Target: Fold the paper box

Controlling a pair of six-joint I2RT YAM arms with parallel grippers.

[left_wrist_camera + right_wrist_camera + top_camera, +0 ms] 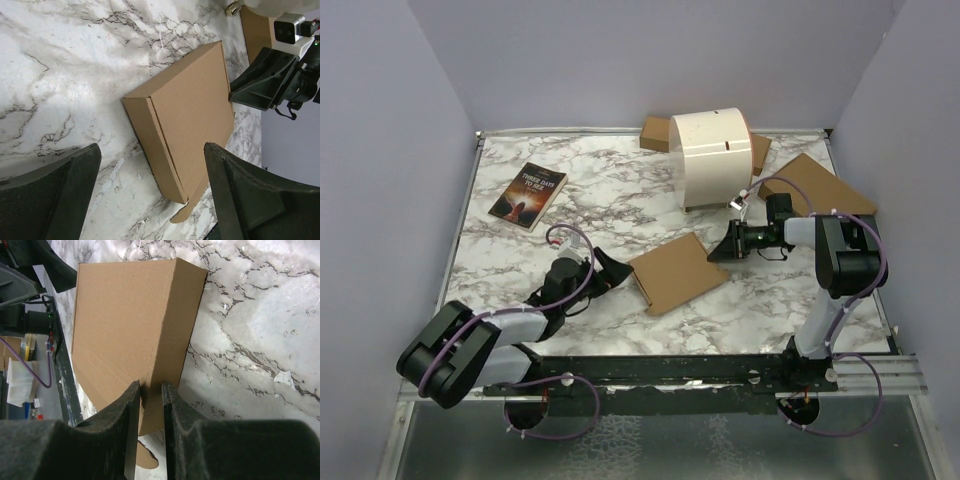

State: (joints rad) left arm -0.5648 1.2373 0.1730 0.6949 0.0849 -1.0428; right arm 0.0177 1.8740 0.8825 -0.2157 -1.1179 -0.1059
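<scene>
Near the middle of the marble bench point(580, 170) lies the paper box point(678, 272), flat and folded shut, turned at a slant to the bench edges; a small tab pokes out from under one corner on the side toward the arms. To its left sits the left pincer point(618, 270), low over the bench and aimed at the box's short side; its fingers point(75, 190) are spread wide, one to each side of that end, and neither touches the cardboard. At the opposite corner is the right pincer point(151, 386), lying level with the bench and pointing left; its fingers are drawn nearly together, with the edge where the box's top meets its side wall showing in the narrow slit between them; whether they actually nip the cardboard or only hover over it I cannot tell. Toward the far left of the bench rests a dark-covered book point(528, 195), well apart from the box. At the far edge stands a white curved sheet point(713, 155), arched like a tunnel, with brown cardboard pieces point(655, 132) just behind it and a larger flat cardboard piece point(820, 185) to its right.
</scene>
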